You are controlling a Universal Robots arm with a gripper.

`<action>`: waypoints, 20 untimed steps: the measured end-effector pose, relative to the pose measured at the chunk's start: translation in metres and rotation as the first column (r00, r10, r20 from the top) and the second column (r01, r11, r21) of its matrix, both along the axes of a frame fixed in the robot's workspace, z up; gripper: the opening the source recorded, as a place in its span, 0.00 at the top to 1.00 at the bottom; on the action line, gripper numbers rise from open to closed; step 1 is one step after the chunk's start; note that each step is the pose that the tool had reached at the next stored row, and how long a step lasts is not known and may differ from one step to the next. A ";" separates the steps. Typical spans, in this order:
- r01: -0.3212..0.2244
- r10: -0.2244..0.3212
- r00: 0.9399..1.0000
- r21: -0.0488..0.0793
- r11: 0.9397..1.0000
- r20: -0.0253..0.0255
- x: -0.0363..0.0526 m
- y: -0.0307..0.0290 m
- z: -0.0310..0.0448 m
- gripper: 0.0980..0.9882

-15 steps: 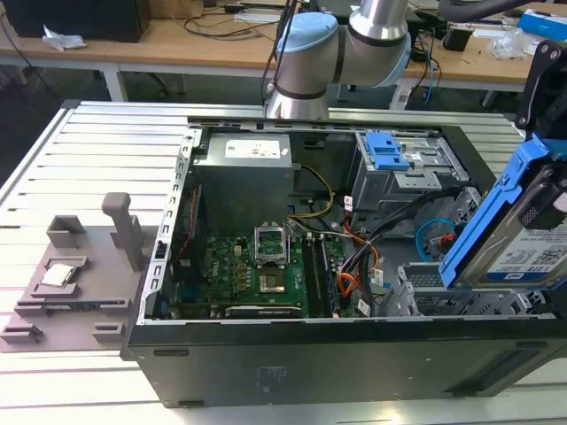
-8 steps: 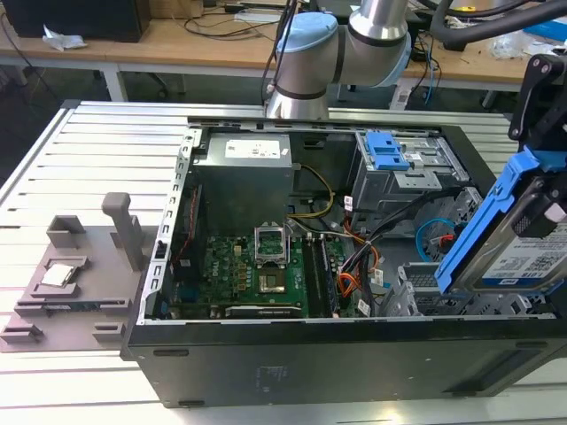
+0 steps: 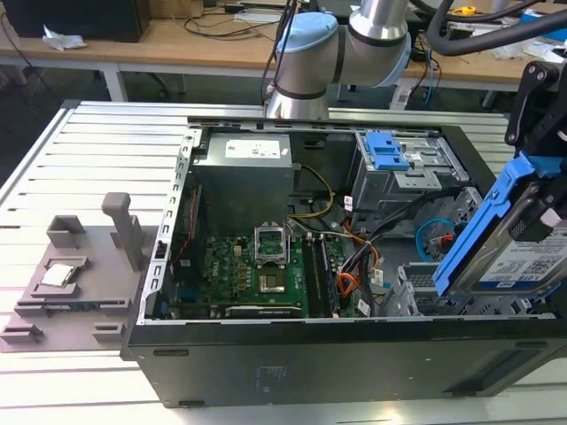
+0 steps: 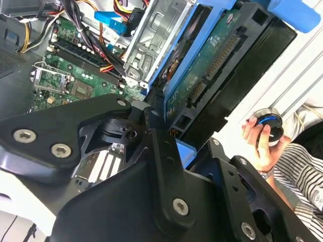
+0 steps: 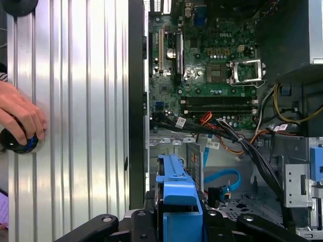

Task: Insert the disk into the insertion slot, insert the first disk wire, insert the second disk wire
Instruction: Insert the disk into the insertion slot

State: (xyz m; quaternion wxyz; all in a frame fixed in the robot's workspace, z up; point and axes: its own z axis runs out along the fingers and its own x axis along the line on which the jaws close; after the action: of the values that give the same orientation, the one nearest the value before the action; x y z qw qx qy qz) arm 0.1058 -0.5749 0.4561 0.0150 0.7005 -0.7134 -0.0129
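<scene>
Gripper (image 5: 179, 225): clenched on the disk (image 3: 509, 257).
Exterior view: the disk is tilted, just above the insertion slot (image 3: 409, 292).
First wrist view: a person's hand (image 5: 20, 118) grips a knob (image 5: 17, 143) on the worktop (image 5: 75, 101).

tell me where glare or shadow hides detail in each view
Exterior view: table slats shine pale, case front is dark. First wrist view: slats glare white, case corner shadowed. Second wrist view: disk evenly lit, table washed out.

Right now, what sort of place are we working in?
Probably a robotics or electronics lab: an open computer case lies on a ribbed metal table, cluttered wooden workbenches stand behind, and the pincer grips the disk.
</scene>
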 end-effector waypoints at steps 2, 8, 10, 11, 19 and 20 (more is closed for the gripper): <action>0.000 0.000 1.000 0.000 1.000 0.000 0.0000 0.0000 -0.0010 0.70; 0.000 0.000 1.000 0.000 1.000 0.000 -0.0005 0.0000 -0.0053 0.70; 0.000 0.000 1.000 0.000 1.000 0.000 -0.0010 0.0000 -0.0070 0.70; 0.000 0.000 1.000 0.000 1.000 0.000 -0.0015 0.0000 -0.0078 0.70; 0.000 0.000 1.000 0.022 1.000 0.000 -0.0104 0.0171 -0.0118 0.70; 0.000 0.000 1.000 0.025 1.000 0.000 -0.0105 0.0184 -0.0129 0.70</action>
State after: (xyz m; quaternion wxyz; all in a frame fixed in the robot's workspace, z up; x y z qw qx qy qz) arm 0.0953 -0.5565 0.4432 0.0060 0.7007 -0.7131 -0.0219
